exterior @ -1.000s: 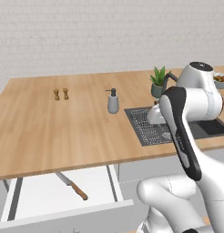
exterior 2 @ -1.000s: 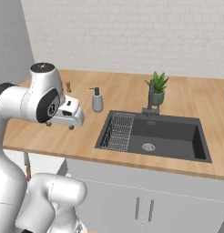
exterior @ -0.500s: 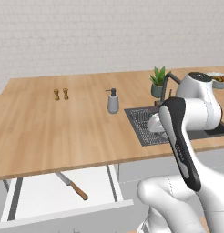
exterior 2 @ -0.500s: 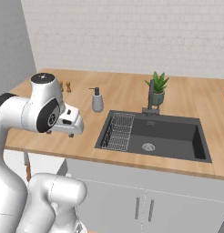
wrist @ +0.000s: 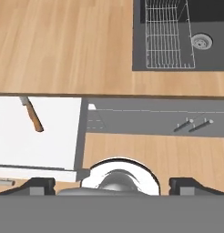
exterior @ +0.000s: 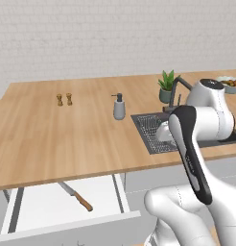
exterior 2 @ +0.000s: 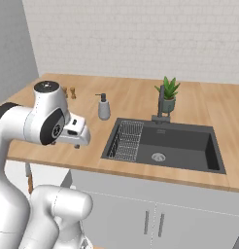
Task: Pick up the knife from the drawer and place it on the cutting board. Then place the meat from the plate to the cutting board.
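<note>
Knife lies low and off to the gripper's left.
In the open drawer [exterior: 67, 204] the knife [exterior: 76, 196] runs diagonally, handle nearest the front; the gripper [wrist: 113, 184] hangs above the counter edge, fingers spread wide.

A white brick wall [exterior: 115, 38] backs the long wooden table [exterior: 67, 139]. A dark sink [exterior 2: 182, 146] is sunk into it, above grey cabinet doors [exterior 2: 155, 219].
</note>
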Controlling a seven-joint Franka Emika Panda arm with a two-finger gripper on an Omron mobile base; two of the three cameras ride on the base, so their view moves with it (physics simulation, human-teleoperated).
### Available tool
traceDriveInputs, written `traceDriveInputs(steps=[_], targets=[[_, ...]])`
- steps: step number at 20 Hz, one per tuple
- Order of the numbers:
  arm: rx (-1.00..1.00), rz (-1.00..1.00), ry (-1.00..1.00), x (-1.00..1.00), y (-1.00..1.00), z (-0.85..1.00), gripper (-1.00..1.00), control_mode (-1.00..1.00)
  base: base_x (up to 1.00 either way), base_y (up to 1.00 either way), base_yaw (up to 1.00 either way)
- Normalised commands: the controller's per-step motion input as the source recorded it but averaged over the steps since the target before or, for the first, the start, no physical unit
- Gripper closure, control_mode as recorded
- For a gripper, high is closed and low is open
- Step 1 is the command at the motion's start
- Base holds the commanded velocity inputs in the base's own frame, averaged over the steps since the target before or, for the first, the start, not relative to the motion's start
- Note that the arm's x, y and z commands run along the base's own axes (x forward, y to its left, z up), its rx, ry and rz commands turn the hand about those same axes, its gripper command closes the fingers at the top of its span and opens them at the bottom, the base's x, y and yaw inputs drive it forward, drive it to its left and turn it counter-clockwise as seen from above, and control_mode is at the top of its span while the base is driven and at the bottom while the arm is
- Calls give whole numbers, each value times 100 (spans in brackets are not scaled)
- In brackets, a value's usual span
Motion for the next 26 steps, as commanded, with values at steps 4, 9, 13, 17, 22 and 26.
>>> traceDriveInputs(steps=[4,9,13,17,22,26], targets=[[0,0,0,0,-16,-1,-100,-100,0,0,0],[0,0,0,0,-18,-5,-100,100,0,-22,0],[0,0,0,0,0,0,-100,100,2,-37,7],[0,0,0,0,0,0,-100,100,0,-18,34],[0,0,0,0,0,0,-100,100,0,-7,49],[0,0,0,0,0,0,-100,100,0,-14,52]])
